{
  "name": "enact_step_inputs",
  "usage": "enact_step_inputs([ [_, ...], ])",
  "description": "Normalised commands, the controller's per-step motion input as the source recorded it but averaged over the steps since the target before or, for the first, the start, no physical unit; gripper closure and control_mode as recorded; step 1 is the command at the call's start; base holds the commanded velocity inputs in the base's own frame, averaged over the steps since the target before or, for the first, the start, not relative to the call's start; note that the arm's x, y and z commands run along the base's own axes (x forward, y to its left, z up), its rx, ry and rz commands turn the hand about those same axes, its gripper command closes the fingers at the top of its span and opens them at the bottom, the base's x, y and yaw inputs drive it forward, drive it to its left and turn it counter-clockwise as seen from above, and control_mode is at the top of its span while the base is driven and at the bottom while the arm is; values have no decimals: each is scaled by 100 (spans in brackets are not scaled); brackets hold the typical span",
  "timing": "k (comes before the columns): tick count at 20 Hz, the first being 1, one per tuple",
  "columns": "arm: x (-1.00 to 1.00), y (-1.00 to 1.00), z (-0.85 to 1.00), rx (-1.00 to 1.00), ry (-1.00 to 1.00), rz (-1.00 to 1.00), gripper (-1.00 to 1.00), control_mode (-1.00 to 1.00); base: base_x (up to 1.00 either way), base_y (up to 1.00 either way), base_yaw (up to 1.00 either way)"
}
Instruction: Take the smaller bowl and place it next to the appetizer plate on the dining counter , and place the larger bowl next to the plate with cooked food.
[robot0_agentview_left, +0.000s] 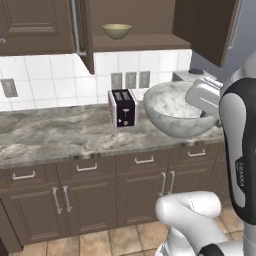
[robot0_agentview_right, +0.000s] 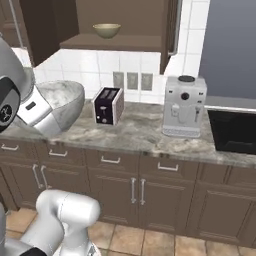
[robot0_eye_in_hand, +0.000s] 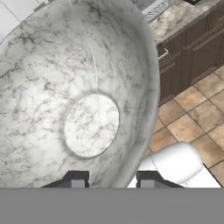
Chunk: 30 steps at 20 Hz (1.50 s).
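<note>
Larger bowl (robot0_eye_in_hand: 87, 100) is in the gripper (robot0_eye_in_hand: 111, 179), jaws pinched on its rim w/ one fingertip inside the wall and one outside, seen in hand view; a rim pinch makes sense since the bowl is too wide to span. Bowl hangs tilted, mouth partly toward the arm, clear of the worktop, out over the front edge of the toaster counter (robot0_agentview_left: 50, 135) and partly above the cabinet fronts and tiled floor (robot0_eye_in_hand: 192, 109). That lifted, off-the-edge pose looks like transport, i.e. carried away from here toward the dining counter, prob. to go beside the plate w/ cooked food. Toaster (robot0_agentview_left: 122, 107) stands near the counter's back edge just beside the bowl; coffee machine (robot0_agentview_right: 184, 106) sits further along, near the dark cooktop (robot0_agentview_right: 232, 131). Smaller bowl (robot0_agentview_left: 116, 31) rests on the open cabinet shelf (robot0_agentview_left: 135, 42) above, set back from its front edge, not yet fetched.
</note>
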Motion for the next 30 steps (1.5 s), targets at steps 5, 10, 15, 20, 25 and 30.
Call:
enact_step_inputs([
  [5, 0, 0, 0, 0, 0, 0, 100, 100, -30, 5, -30],
  [10, 0, 0, 0, 0, 0, 0, 100, 100, -47, 22, -41],
  [15, 0, 0, 0, 0, 0, 0, 100, 100, -90, 24, -45],
  [20, 0, 0, 0, 0, 0, 0, 100, 100, -76, 3, -50],
  [25, 0, 0, 0, 0, 0, 0, 100, 100, -46, -1, -51],
  [30, 0, 0, 0, 0, 0, 0, 100, 100, -49, 0, -49],
])
